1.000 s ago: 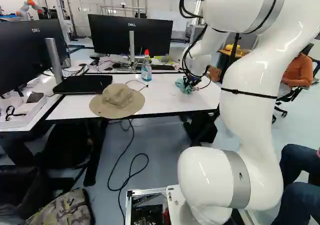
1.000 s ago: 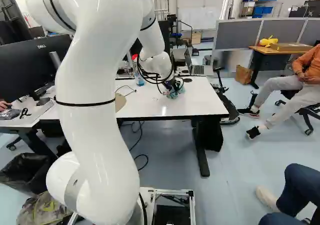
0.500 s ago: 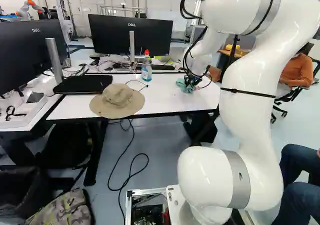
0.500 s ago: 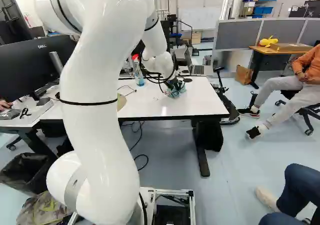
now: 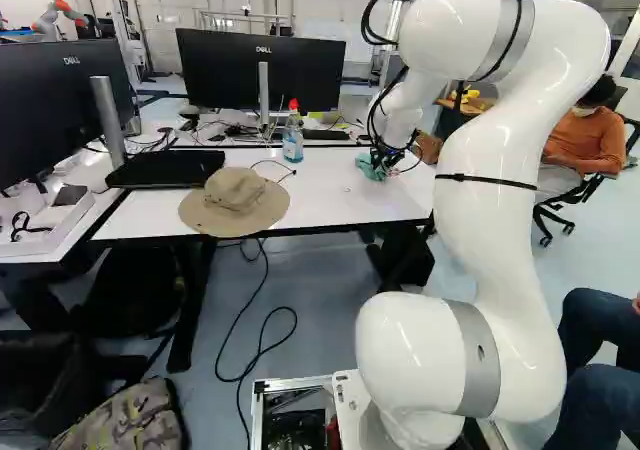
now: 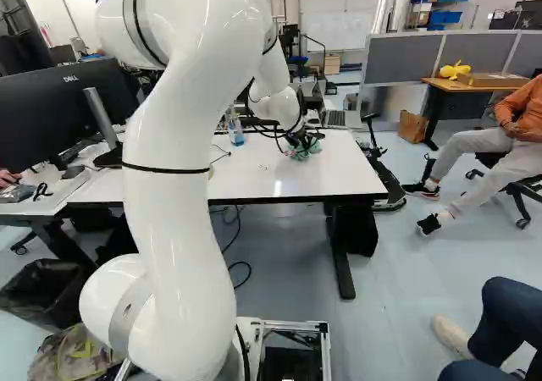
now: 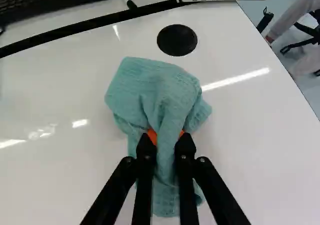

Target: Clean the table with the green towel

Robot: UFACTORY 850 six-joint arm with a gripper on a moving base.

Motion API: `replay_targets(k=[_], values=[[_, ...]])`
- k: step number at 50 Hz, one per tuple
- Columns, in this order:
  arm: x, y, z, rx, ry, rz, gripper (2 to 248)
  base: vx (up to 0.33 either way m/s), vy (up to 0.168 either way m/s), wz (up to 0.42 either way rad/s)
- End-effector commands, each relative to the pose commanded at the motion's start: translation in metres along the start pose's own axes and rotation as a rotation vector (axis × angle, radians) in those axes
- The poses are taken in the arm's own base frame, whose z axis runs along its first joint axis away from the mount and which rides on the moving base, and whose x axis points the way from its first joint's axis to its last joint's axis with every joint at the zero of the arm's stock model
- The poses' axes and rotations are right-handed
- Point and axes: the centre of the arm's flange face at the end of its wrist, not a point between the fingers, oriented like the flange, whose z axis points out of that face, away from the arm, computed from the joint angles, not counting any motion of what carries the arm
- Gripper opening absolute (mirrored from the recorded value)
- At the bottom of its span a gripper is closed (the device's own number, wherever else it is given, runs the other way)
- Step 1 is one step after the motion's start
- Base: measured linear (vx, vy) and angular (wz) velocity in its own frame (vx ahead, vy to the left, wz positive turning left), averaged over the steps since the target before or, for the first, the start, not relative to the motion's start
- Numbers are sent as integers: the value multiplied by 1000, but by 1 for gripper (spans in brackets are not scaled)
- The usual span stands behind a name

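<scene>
Black tool (image 5: 381,160), fingers (image 7: 145,150) narrowly parted, green towel (image 7: 155,92) (rather bunched) pinched between

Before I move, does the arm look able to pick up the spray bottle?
Probably not as things stand: the gripper is shut on the towel. The way over looks free, though; nothing stands between towel and spray bottle.

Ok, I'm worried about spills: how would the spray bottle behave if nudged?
The spray bottle stands upright and tall for its base, so it would probably tip if bumped high. Its see-through walls look smooth, perhaps slippery.
</scene>
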Motion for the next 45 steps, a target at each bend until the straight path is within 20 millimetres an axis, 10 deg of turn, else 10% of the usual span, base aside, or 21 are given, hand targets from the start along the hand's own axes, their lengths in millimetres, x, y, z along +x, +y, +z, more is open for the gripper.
replay_targets(k=[45], values=[[-32, -47, -30, 47, -30, -62, 51, 0, 0, 0]])
